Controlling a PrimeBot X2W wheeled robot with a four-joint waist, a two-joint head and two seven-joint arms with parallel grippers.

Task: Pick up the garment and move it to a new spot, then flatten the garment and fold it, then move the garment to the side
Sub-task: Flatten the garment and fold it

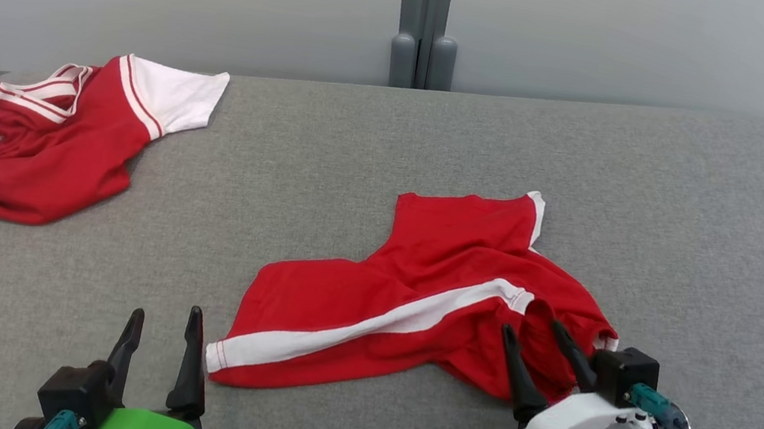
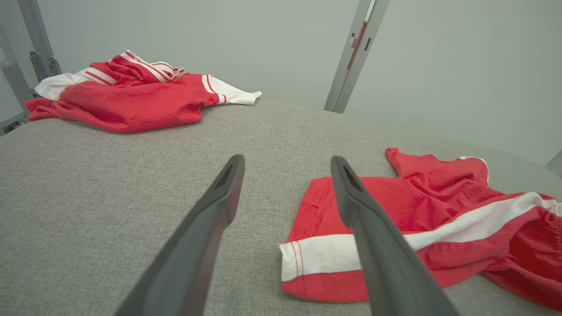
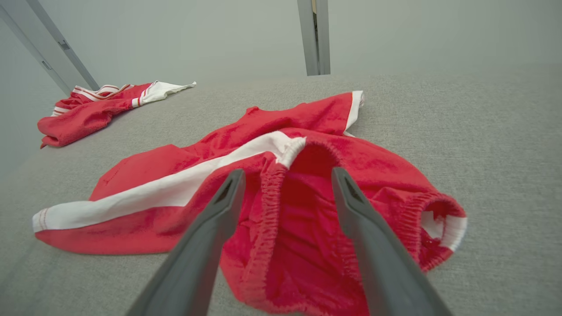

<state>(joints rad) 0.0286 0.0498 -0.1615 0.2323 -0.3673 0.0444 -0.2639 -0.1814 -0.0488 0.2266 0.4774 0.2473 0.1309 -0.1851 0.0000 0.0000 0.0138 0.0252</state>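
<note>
While both grippers hang empty, the garment (image 1: 416, 288) lies crumpled near the middle of the grey padded table (image 1: 694, 201), a little toward the robot's right. It is a pair of red shorts with a white side stripe. One leg is spread fairly flat toward the left; the other is bunched under and behind.

Left gripper (image 1: 166, 313): jaws spread wide, low near the table's front edge, tips just beside the leg hem (image 2: 307, 259) where the stripe ends. It looks clear of the cloth.

Right gripper (image 1: 532, 328): jaws also spread wide, tips over the elastic waistband (image 3: 272, 188), which gapes open toward it. Cannot tell whether it is touching.

Second garment (image 1: 37, 140), a red and white top, is heaped at the far left of the table, well apart. Not the one in hand.

Handling, by judgement: thin knit, light and limp, no stiffness at all. It should sag and swing from any single hold and crease readily. The gathered waistband is the thickest part and likely gives the surest bite. The hem corner at the stripe is the natural second hold, so the two grips can stretch the shorts flat.

Watch for: catching only one layer at the waistband, or pinching the table cover underneath.
</note>
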